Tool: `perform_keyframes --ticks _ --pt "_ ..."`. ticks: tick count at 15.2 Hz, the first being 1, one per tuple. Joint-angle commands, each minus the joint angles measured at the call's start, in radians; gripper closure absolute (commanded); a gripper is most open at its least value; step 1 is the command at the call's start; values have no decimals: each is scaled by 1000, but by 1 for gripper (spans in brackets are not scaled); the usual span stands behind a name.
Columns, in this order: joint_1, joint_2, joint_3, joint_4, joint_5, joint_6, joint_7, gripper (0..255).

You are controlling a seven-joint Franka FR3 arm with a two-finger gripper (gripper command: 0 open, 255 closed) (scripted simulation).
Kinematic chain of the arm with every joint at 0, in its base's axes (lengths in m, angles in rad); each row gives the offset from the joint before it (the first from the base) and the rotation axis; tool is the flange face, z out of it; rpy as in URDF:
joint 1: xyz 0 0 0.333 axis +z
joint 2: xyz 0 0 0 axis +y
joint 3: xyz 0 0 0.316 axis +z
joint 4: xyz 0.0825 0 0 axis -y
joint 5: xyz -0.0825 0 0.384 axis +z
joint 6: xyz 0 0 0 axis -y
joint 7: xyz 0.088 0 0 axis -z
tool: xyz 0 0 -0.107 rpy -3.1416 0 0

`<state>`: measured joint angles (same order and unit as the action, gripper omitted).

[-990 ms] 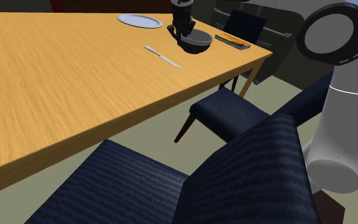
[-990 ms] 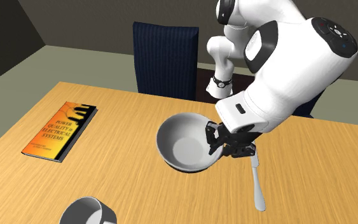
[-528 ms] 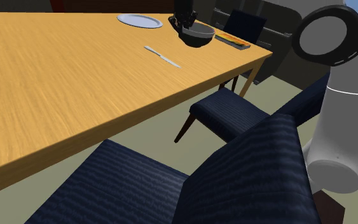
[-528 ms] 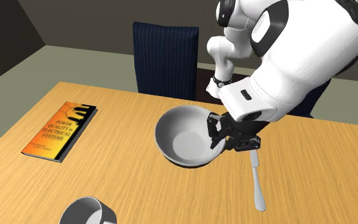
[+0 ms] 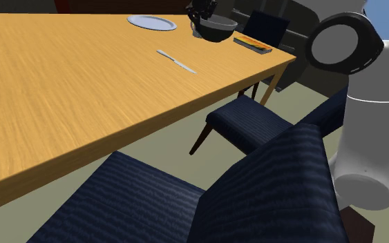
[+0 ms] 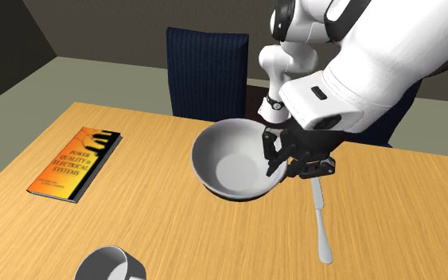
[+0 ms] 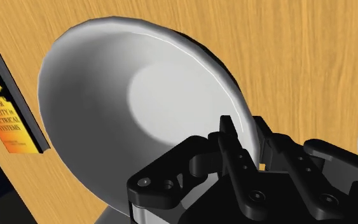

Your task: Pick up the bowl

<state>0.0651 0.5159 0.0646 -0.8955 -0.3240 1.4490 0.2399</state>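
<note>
Grey bowl (image 6: 228,163) hangs tilted just above the wooden table (image 6: 142,231), its rim pinched between the black gripper's (image 6: 274,157) narrowed fingers, a one-sided hold that lets it tip.
</note>
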Motion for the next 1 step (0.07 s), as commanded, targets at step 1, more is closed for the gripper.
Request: perform_keyframes --ticks 1 --pt "2 8 -1 23 -1 -14 -4 255"
